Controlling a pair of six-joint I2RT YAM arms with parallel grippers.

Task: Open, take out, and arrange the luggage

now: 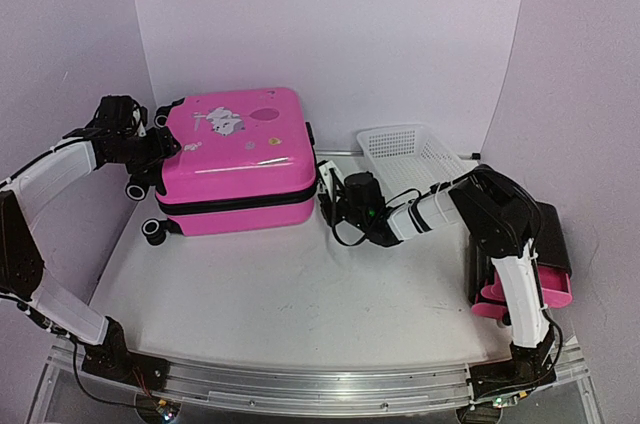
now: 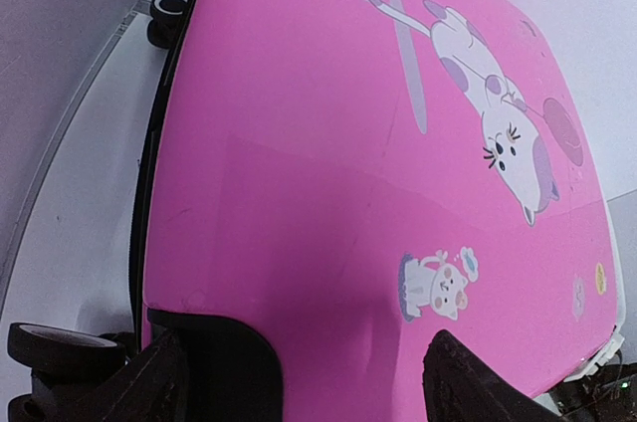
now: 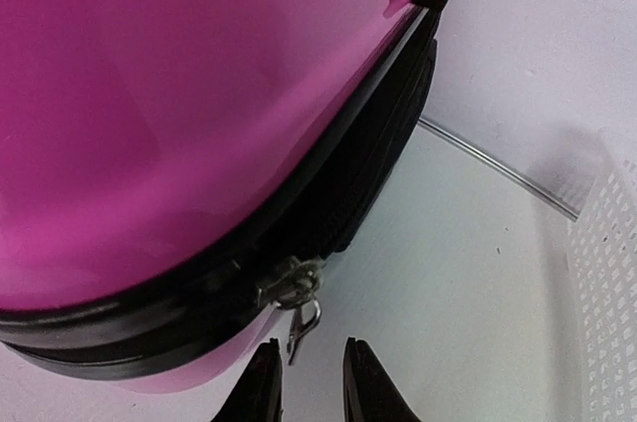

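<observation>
Pink luggage closed, right pincer near zipper pull

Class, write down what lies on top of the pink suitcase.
Cartoon cat stickers are stuck on the luggage lid. Anything under the lid is hidden, since it is closed.

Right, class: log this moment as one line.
suitcase: shut, flat | left hand: open, at its corner | right hand: part open, at zip pull
</observation>
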